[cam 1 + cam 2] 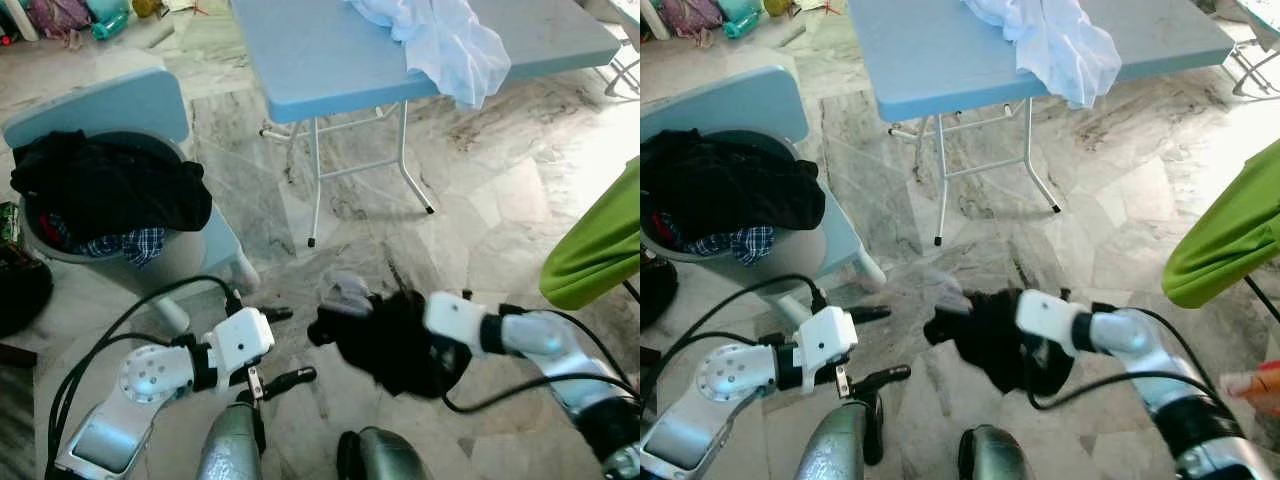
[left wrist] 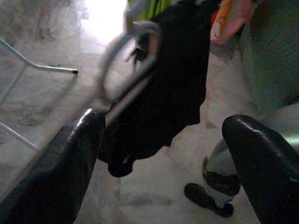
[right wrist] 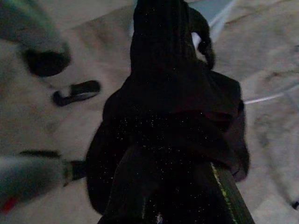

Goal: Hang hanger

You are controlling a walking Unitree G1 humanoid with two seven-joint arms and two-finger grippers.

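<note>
A black garment [image 1: 390, 340] hangs bunched on a grey hanger whose hook [image 2: 135, 51] is blurred. It is held low over the marble floor, in front of my body. My right gripper [image 1: 405, 350] is buried in the black cloth and shut on it; the fingers are hidden in the folds, as the right wrist view [image 3: 173, 140] shows. My left gripper [image 1: 290, 345] is open, a short way left of the garment, with nothing between its fingers [image 2: 60, 168]. It points at the hanger hook.
A blue folding table [image 1: 330, 60] with a white cloth [image 1: 440, 40] stands ahead. A grey basket [image 1: 60, 245] of dark clothes sits at the left by a blue panel [image 1: 110, 100]. A green ironing board stands at the right. A person's hand [image 1: 1255, 388] is near the right edge.
</note>
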